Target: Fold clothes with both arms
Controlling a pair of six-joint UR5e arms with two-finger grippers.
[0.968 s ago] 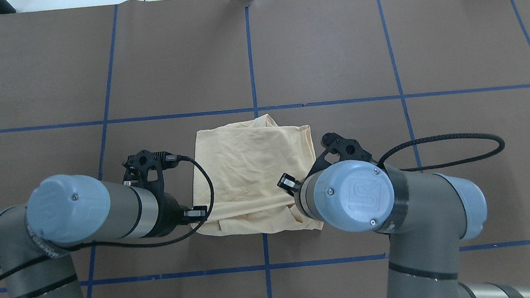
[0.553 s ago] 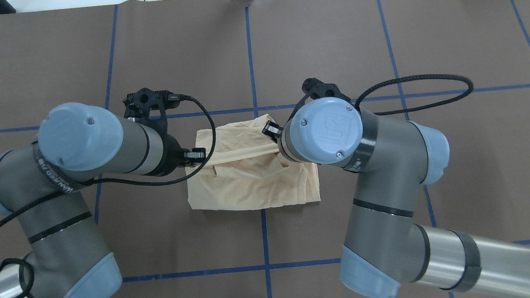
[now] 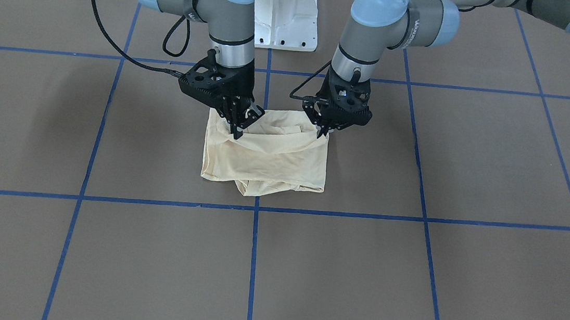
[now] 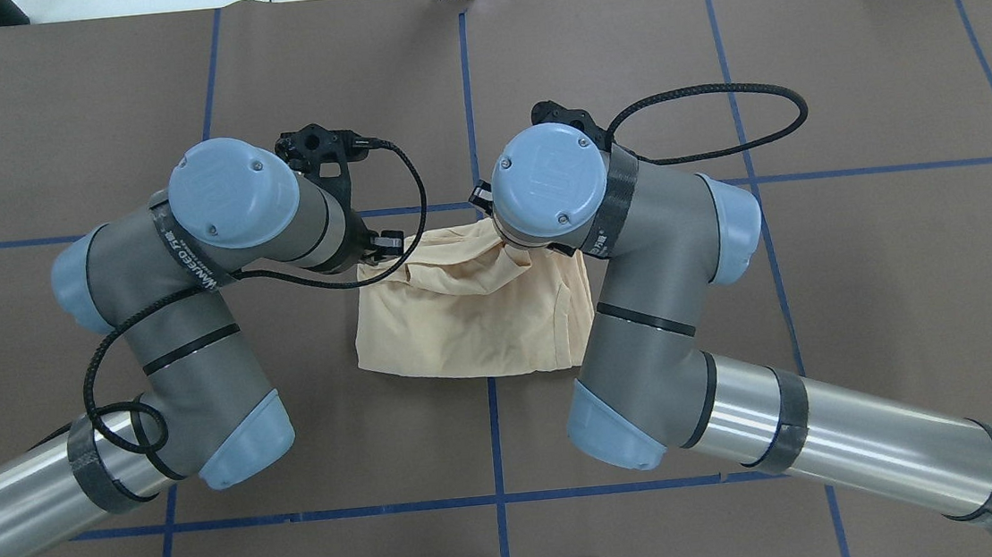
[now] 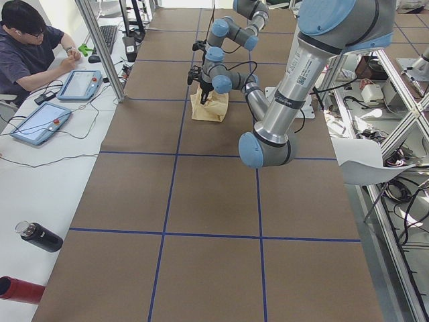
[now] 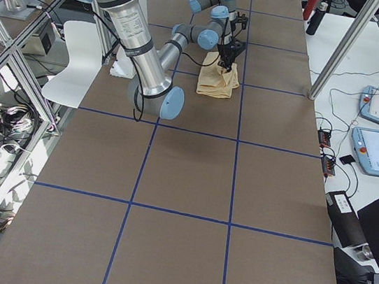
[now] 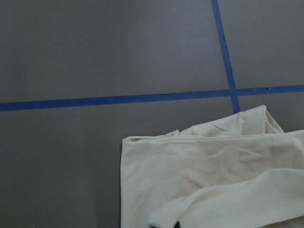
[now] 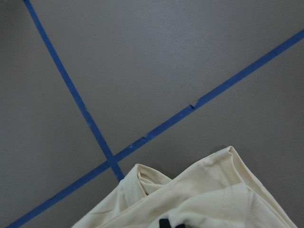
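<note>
The shirt point(image 3: 264, 160) is lying in a folded bundle on the brown table point(image 3: 409, 276). It is straddling the centre one of the blue tape lines point(image 3: 252, 261), just on the robot's side of a cross line. Only the front-facing view is showing both claws plainly. The left gripper point(image 3: 323, 132) and the right gripper point(image 3: 237, 132) are each clenching a lifted edge of the shirt, and a band of cloth is sagging between them above the lower layers. From overhead, the right arm's blue wrist cap point(image 4: 548, 171) is hiding its claw, and only a bit of the left one is peeking out at the cloth's corner. The wrist cameras are looking past the held cloth at the flat layer beneath and at the tape crossing beyond. The left side view alone is taking in a person point(image 5: 30, 47) sitting at a side desk.
</note>
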